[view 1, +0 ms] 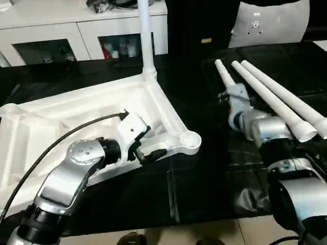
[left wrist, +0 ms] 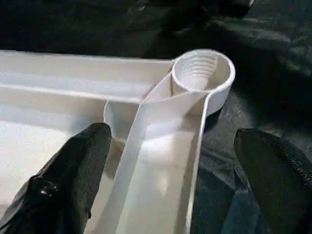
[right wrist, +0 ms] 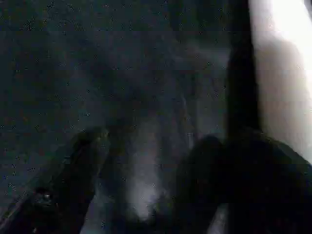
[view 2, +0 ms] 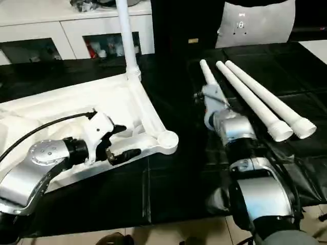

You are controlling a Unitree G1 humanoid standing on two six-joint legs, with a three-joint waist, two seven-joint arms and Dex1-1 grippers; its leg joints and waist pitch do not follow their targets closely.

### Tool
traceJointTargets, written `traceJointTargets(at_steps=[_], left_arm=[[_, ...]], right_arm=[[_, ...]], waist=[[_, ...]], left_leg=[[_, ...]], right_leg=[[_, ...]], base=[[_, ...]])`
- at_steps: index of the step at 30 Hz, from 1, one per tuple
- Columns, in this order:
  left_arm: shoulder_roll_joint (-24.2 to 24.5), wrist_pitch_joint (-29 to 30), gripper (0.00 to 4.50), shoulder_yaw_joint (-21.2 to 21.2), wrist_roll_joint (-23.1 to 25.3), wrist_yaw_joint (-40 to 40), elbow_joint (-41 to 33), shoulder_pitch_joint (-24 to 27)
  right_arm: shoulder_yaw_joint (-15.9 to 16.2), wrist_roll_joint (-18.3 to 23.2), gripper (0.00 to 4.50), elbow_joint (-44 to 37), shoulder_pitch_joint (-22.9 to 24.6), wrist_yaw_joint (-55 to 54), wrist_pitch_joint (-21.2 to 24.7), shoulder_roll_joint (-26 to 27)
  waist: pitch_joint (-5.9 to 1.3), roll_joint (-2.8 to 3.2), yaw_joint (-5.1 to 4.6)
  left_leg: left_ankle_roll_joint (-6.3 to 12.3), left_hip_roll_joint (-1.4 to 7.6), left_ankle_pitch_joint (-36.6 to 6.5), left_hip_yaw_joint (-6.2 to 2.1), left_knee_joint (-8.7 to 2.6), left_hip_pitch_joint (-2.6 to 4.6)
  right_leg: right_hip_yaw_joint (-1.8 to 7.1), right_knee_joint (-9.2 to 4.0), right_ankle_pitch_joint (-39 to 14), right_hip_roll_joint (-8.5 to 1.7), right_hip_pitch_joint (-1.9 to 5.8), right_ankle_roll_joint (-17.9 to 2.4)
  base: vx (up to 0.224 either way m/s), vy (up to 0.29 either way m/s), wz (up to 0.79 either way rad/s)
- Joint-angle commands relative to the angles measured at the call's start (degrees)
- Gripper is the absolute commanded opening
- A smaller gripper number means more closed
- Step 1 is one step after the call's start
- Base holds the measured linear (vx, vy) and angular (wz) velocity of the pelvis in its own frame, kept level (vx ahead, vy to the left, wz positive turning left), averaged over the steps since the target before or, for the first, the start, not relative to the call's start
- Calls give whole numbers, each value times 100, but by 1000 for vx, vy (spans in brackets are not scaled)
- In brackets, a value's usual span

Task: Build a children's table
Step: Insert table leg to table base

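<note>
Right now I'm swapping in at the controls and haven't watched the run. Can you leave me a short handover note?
Left gripper: jaws open, straddling the rim of the upturned table top near its front corner socket, holding nothing.
Right gripper: jaws open, at the three loose legs lying on the black mat to the robot's right; no grip visible.
Done: one leg stands in the far corner socket.
Left: three legs to fit; the front socket is empty and threaded.

Silver forearms [view 1: 66,178], white wrist housings, black gripper fingers [left wrist: 73,175], black cable [view 1: 46,148].
</note>
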Motion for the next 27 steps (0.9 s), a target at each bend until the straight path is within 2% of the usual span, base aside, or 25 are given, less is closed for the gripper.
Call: traceJointTargets(at_steps=[1,3,5,7,8,9,11,12,14,15,16,17,18,19,20,21,22,23,24,25,26,27], left_arm=[[57,72,446,43,-20,28,-139,32],[54,94,446,43,-17,44,-157,39],[25,131,446,66,-56,81,-193,70],[18,127,446,74,-62,101,-200,80],[-87,149,446,170,-119,230,-214,125],[-106,140,446,185,-116,261,-210,129],[-303,37,446,338,-80,569,-161,166],[-599,-122,446,554,-89,948,-93,215],[-860,-95,446,749,-70,1338,-31,225],[-1212,-121,446,999,-13,1891,26,254],[-1368,-149,446,1098,-54,2054,-28,308],[-1543,-170,446,1181,-112,2226,-170,402],[-1616,-162,446,1205,-112,2317,-240,443],[-1677,-143,446,1213,-91,2403,-308,487],[-1752,-118,446,1222,-68,2509,-390,542],[-1755,-119,446,1220,-65,2514,-398,548],[-1856,-104,446,1194,-11,2644,-570,671],[-1908,-96,446,1179,9,2699,-670,753],[-1925,-96,446,1176,15,2717,-690,771],[-1959,-95,446,1171,27,2753,-732,807],[-2024,-46,446,1167,52,2844,-842,908],[-2034,-40,446,1162,54,2866,-860,926]], right_arm=[[-19,-124,450,490,-135,-134,-234,-115],[-109,-106,450,739,-225,-105,-349,-145],[-347,55,450,947,-338,60,-535,-190],[-429,148,450,925,-361,177,-624,-193],[-557,345,450,846,-394,496,-932,-185],[-566,365,450,814,-388,533,-951,-184],[-685,560,450,488,-320,736,-1055,-165],[-791,708,450,109,-214,700,-1018,-150],[-786,738,450,-336,-33,677,-912,-136],[-800,871,450,-1447,465,657,-688,-58],[-844,1005,450,-2203,801,601,-429,10],[-889,1165,450,-3308,1319,509,-25,103],[-886,1214,450,-3804,1565,460,152,134],[-872,1239,450,-4200,1785,414,278,150],[-866,1266,450,-4597,2031,396,366,163],[-864,1264,450,-4626,2051,392,369,165],[-831,1262,450,-5306,2531,305,433,207],[-832,1237,450,-5734,2827,201,472,254],[-832,1237,450,-5838,2895,172,488,263],[-832,1237,450,-6048,3033,115,521,280],[-822,1363,450,-6719,3426,-6,679,370],[-832,1393,450,-6886,3507,-47,756,411]], waist=[[-401,-32,-2],[-353,-16,-11],[-341,-38,-22],[-343,-37,-30],[-355,-66,-44],[-366,-71,-45],[-372,-81,-56],[-385,-90,-72],[-396,-107,-74],[-379,-130,-64],[-388,-152,-58],[-423,-137,-31],[-414,-151,-7],[-407,-154,-13],[-413,-133,-21],[-410,-116,-27],[-347,-100,-130],[-412,61,-126],[-363,159,-334],[-317,204,-354],[-301,166,-397],[-263,148,-369]], left_leg=[[109,131,-648,-26,-298,129],[43,137,-997,-17,-322,150],[22,140,-1089,-19,-336,138],[42,137,-1095,-19,-337,136],[74,134,-1041,-16,-332,129],[99,137,-1036,-11,-326,127],[232,139,-843,-12,-315,94],[307,139,-705,-15,-307,85],[400,137,-607,-6,-294,87],[444,132,-549,-1,-295,79],[464,143,-528,-2,-294,83],[513,148,-390,-24,-292,95],[553,162,-330,-25,-312,95],[515,181,-327,-39,-330,105],[371,220,-420,-74,-360,143],[279,243,-530,-90,-382,167],[683,81,-674,-365,-551,-166],[921,364,-1289,-676,-599,154],[1349,611,-1355,-1136,-773,157],[1451,633,-1509,-1315,-860,187],[1448,620,-1920,-1512,-945,230],[1320,583,-2172,-1583,-1006,179]], right_leg=[[117,-378,290,-293,296,-1644],[120,-428,-194,-293,268,-1606],[124,-434,-325,-298,276,-1551],[120,-434,-323,-295,278,-1537],[123,-434,-278,-290,286,-1536],[123,-426,-239,-300,292,-1550],[119,-414,13,-293,318,-1576],[112,-406,178,-285,326,-1590],[113,-409,272,-273,330,-1589],[120,-433,321,-255,336,-1506],[129,-438,359,-258,343,-1445],[127,-416,445,-272,350,-1347],[135,-437,446,-270,341,-1267],[125,-442,427,-240,328,-1237],[72,-444,340,-165,297,-1211],[43,-463,249,-123,280,-1204],[-328,-351,82,-194,487,-1288],[-439,-371,-288,-86,297,-1393],[-501,-93,-544,-12,305,-1591],[-514,44,-866,31,245,-1601],[-425,246,-1209,52,165,-1541],[-366,284,-1290,41,168,-1525]], base=[[0,0,0],[0,0,0],[0,0,0],[0,0,0],[0,0,0],[0,0,0],[0,0,0],[0,0,0],[0,0,0],[0,0,0],[0,0,0],[0,0,0],[0,0,0],[0,0,0],[0,0,0],[0,0,0],[-30,-14,27],[-15,-50,58],[-15,-50,58],[13,-93,59],[-12,-149,61],[-12,-149,61]])
